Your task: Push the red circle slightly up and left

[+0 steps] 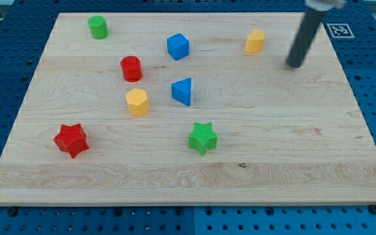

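The red circle is a short red cylinder standing on the wooden board, left of centre in the view's upper half. My tip is the lower end of a dark rod coming in from the view's top right. It is far to the right of the red circle, at about the same height in the view, and touches no block. The nearest block to the tip is the yellow block, up and to its left.
A blue cube lies right of the red circle and a yellow hexagon just below it. A blue triangle, green star, red star and green cylinder also stand on the board.
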Tool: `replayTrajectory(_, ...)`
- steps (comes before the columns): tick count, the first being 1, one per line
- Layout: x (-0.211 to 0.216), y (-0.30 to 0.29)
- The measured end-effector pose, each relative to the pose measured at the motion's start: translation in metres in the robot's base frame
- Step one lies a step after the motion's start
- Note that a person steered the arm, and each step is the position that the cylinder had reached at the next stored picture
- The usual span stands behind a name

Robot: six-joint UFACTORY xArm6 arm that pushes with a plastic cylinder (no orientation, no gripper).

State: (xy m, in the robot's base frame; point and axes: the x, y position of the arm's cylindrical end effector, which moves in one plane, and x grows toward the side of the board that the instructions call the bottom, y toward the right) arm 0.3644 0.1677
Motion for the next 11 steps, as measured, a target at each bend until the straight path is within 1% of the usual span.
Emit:
replayTrajectory(1,0.002,-0.019)
replayTrajectory(2,0.007,-0.054)
replayTrajectory(3,0.011,-0.117)
replayTrajectory(5,0.012,-0.224)
replayTrajectory(6,0.019,-0.237)
replayTrajectory(7,0.038,-0.257)
replayTrajectory(8,0.039,-0.257)
replayTrajectory(9,0.025,-0.257)
replayTrajectory(10,0.000,-0.271)
replayTrajectory(11,-0.011,-0.294)
